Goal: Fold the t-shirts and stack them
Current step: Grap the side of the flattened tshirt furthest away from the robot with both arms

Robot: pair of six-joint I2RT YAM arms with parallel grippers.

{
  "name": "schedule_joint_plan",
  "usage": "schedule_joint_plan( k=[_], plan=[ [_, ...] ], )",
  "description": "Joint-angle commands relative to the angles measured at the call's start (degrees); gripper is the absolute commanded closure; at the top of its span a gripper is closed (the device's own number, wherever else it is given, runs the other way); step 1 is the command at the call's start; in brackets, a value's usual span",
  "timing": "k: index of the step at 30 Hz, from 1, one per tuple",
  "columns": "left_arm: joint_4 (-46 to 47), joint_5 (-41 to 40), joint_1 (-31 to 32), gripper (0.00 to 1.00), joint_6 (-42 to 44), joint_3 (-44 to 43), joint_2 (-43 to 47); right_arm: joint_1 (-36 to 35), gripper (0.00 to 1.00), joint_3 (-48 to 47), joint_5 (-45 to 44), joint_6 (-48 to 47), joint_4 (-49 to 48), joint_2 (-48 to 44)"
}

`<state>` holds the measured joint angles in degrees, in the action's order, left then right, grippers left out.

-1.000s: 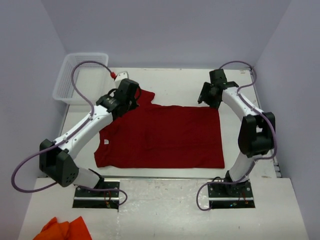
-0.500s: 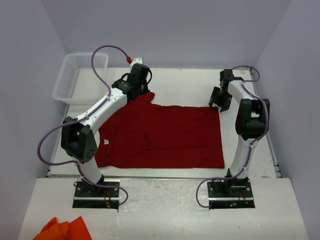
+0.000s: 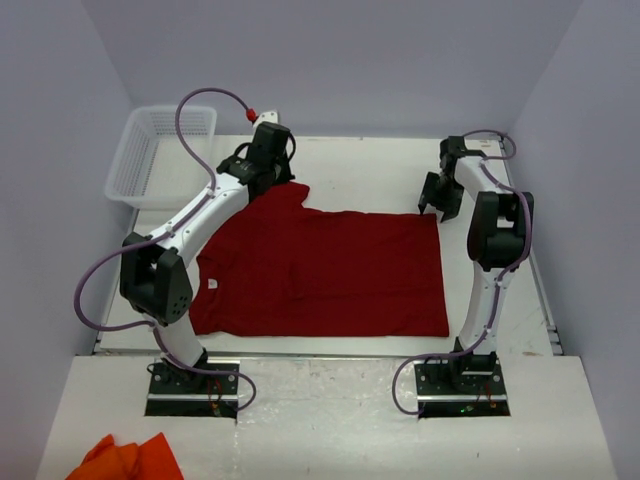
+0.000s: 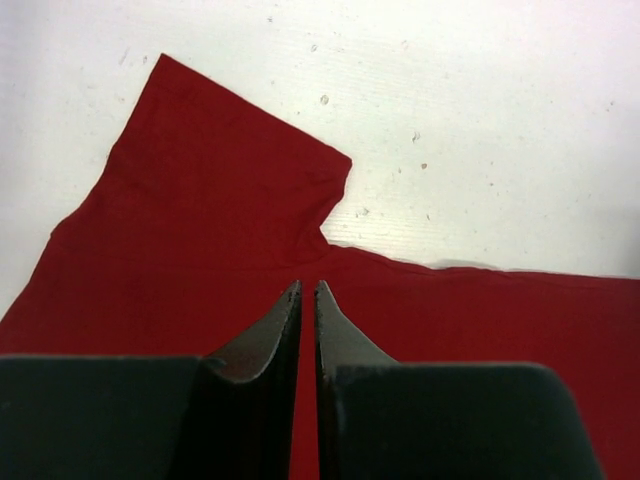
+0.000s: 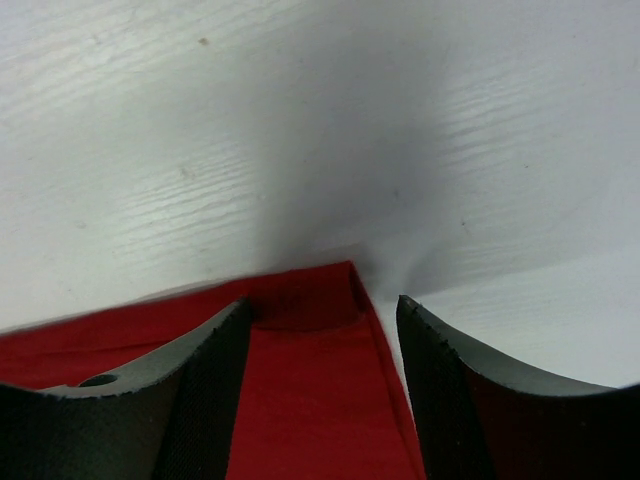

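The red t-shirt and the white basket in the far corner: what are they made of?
The t-shirt looks like soft, matte knit fabric, probably cotton: it lies limp and flat with faint creases. The basket appears to be white plastic, judging by its thin gridded walls that you can see through.

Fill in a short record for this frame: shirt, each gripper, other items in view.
t-shirt: one, dark red, lying flat on the white table, near side already folded in
left gripper: jaws shut, over the far left sleeve; whether it pinches cloth is unclear
right gripper: jaws open, astride the shirt's far right corner
basket: white mesh, at the table's far left corner
orange cloth: on the near ledge, left of the left arm's base
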<state>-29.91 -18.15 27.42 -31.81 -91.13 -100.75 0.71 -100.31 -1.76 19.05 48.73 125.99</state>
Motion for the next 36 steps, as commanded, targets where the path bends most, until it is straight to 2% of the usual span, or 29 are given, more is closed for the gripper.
schedule_joint_plan(
  k=[1, 4, 8, 11, 17, 21, 24, 27, 28, 31, 32, 36],
  plan=[
    [2.3, 1.7, -0.5, 0.90, 1.8, -1.6, 1.3, 1.0, 0.39, -2.8, 0.6, -1.1, 1.3, 1.3],
    [2.3, 2.2, -0.7, 0.90, 1.9, -1.5, 1.9, 1.0, 0.44, -3.0, 1.0, -1.0, 1.1, 2.0],
    [2.6, 1.7, -1.1, 0.89, 2.4, -1.5, 2.0, 1.0, 0.60, -3.4, 0.8, -1.1, 1.1, 3.0],
    [2.8, 1.9, -1.4, 0.89, 2.5, -1.5, 1.4, 1.0, 0.68, -3.0, 0.7, -0.9, 0.6, 2.8],
    [2.8, 1.8, -1.7, 0.89, 2.7, -1.5, 0.6, 1.0, 0.75, -3.0, 0.5, -0.5, 0.4, 2.3],
    [2.8, -1.3, -2.6, 0.89, 3.8, -2.0, -0.8, 1.0, 0.88, -3.3, 0.5, 0.1, 0.1, 1.4],
    [1.8, -2.3, -4.1, 0.89, 4.7, -4.7, -3.3, 1.0, 0.94, -3.5, 0.7, 0.3, -0.3, 0.8],
    [1.7, -2.8, -5.9, 0.73, 7.4, -8.3, -6.9, 1.0, 1.00, -3.3, 0.9, 0.4, -0.7, 0.0],
    [2.0, -2.2, -6.4, 0.60, 9.2, -9.2, -9.1, 0.9, 1.00, -3.0, 1.1, 0.5, -0.8, -0.4],
    [2.3, 4.0, -9.3, 0.45, 12.5, -14.9, -13.6, 0.3, 1.00, -1.9, 1.3, 0.5, -1.9, -1.5],
    [1.3, 7.0, -10.4, 0.41, 15.1, -18.8, -16.9, 0.1, 1.00, -0.9, 1.4, 0.4, -2.7, -2.5],
    [2.9, 7.4, -11.6, 0.44, 20.3, -24.9, -23.0, -2.3, 1.00, 0.6, 1.4, 0.4, -3.4, -4.6]
  ],
)
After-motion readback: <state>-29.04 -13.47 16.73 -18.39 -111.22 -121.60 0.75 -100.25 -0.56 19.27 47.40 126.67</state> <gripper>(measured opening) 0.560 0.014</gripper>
